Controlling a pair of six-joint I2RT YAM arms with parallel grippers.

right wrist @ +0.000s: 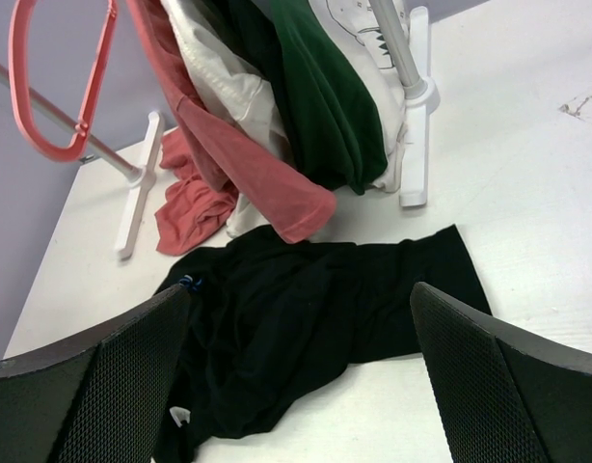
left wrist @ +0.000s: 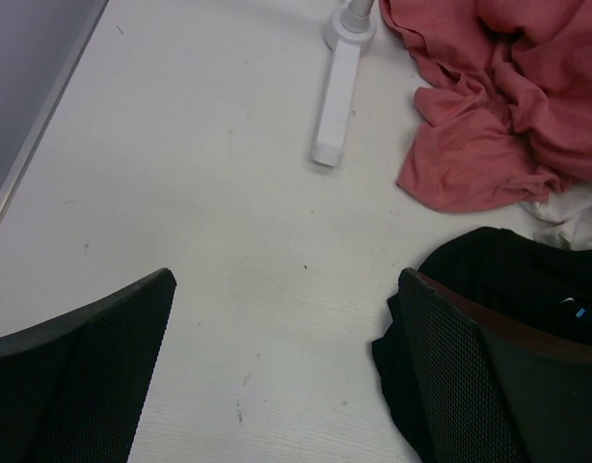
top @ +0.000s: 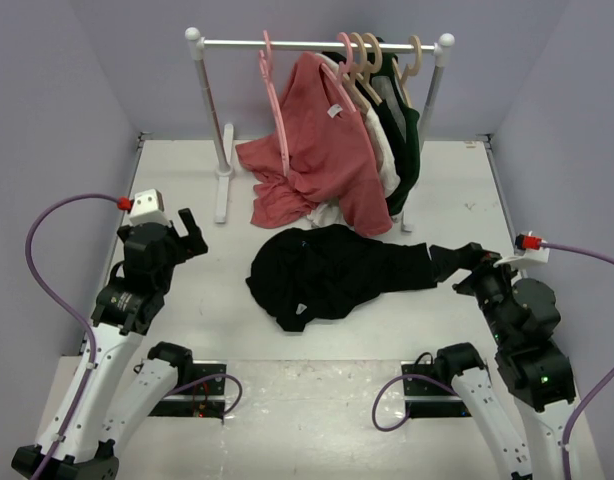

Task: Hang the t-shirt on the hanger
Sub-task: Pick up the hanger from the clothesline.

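The black t-shirt (top: 332, 273) lies crumpled on the white table in the middle; it also shows in the right wrist view (right wrist: 315, 318) and at the right edge of the left wrist view (left wrist: 527, 280). The pink hanger (top: 275, 95) hangs by its hook on the rail at the back; it shows in the right wrist view (right wrist: 60, 87) too. My left gripper (top: 192, 235) is open and empty, left of the shirt. My right gripper (top: 457, 262) is open and empty, above the table near the shirt's right end.
A white clothes rail (top: 317, 44) stands at the back with beige hangers (top: 372, 60), a salmon-red shirt (top: 322, 150), a white garment and a dark green garment (top: 402, 140). The rail's feet (top: 224, 180) rest on the table. Purple walls enclose the table (top: 187, 300).
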